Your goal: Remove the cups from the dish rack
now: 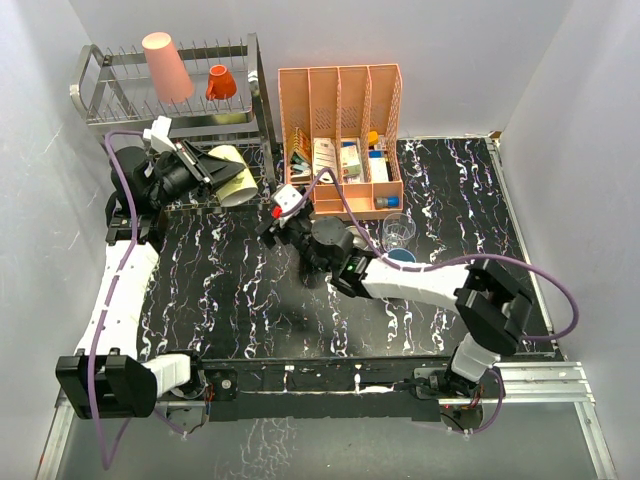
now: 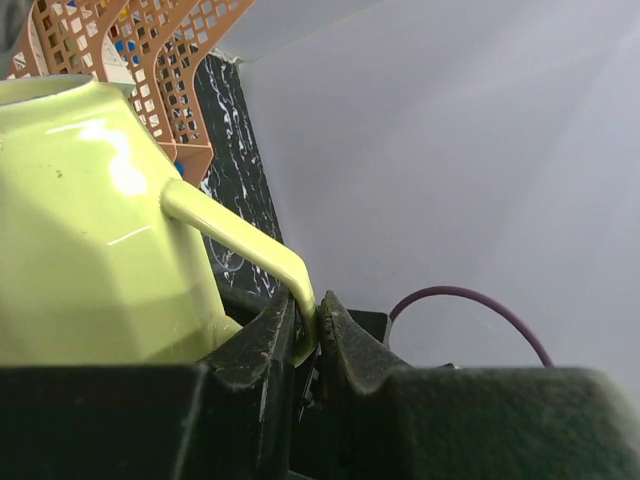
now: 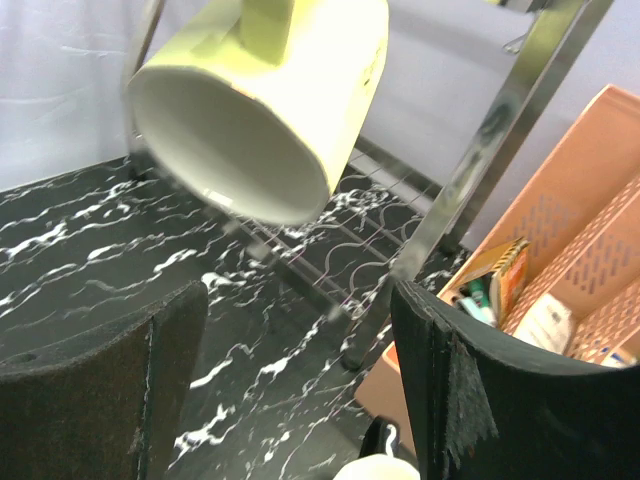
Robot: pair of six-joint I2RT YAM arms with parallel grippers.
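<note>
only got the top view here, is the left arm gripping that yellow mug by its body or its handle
observer: the handle. the left wrist view shows the left gripper with its jaws pinched shut on the thin handle of the pale yellow mug.
operator: anything in the right one
observer: no. the right wrist view shows the right gripper with its jaws wide apart and empty, and the mug's open mouth facing that camera from above.

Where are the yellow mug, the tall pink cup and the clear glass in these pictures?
yellow mug [image 1: 232, 170], top view, on its side wall.
tall pink cup [image 1: 166, 68], top view, on the middle of its side.
clear glass [image 1: 397, 231], top view, on its centre, seen from above.
</note>
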